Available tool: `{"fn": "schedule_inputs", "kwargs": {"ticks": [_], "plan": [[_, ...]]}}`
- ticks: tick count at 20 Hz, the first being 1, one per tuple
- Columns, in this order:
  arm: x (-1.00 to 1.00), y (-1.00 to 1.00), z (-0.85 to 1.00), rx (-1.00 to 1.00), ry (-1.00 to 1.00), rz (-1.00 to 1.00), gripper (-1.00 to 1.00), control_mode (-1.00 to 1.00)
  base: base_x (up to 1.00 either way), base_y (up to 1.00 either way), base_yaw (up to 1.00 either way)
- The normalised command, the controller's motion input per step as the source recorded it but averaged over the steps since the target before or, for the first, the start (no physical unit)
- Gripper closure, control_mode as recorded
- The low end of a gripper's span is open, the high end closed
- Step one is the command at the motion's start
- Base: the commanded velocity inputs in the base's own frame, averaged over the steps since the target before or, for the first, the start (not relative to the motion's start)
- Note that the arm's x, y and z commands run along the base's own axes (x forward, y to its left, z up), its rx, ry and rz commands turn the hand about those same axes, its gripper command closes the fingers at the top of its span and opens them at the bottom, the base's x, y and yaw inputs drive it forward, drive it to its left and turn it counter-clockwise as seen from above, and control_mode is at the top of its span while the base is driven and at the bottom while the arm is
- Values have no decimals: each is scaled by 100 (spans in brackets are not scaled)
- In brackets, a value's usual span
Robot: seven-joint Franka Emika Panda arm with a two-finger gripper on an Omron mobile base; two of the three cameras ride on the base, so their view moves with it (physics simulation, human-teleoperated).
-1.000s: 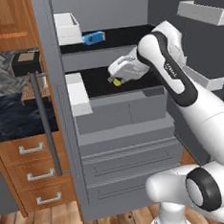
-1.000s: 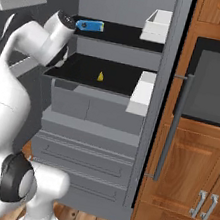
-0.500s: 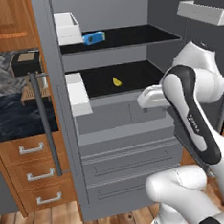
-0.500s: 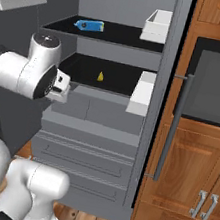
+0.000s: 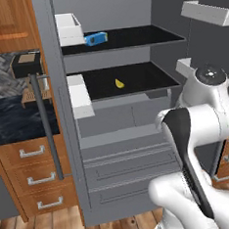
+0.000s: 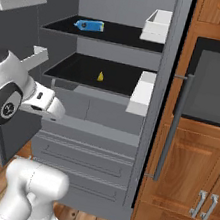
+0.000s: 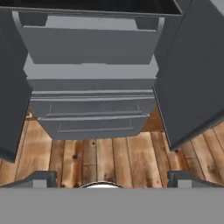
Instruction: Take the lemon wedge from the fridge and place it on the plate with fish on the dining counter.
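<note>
Kitchen scene: fridge [image 5: 139, 148] doors stand open before you. Lemon wedge [image 5: 118, 83] lies on fridge's lower black shelf, below blue carton [image 5: 96, 38] on upper shelf. Gripper [image 7: 112, 178] released, jaws spread wide, empty, facing fridge drawers [image 7: 92, 120] and wood floor [image 7: 109, 159].

Lemon wedge [image 5: 118, 83] on mid fridge shelf [image 5: 148, 79]; blue carton [image 5: 95, 38] on top shelf [image 5: 139, 35].

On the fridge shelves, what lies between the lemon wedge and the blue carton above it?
In the left base view, the front edge of the upper black shelf lies between the lemon wedge and the blue carton; otherwise the stretch is bare.
</note>
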Motion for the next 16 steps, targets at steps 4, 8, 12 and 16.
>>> {"fn": "schedule_inputs", "kwargs": {"ticks": [4,8,12,16], "plan": [[-15,0,24,-6,-23,0,-100,-100,0,0,0],[-2,0,2,0,-4,0,-100,-100,0,0,0],[0,0,0,0,0,0,-100,-100,0,0,0],[9,0,0,0,1,0,-100,-100,0,0,0]]}}
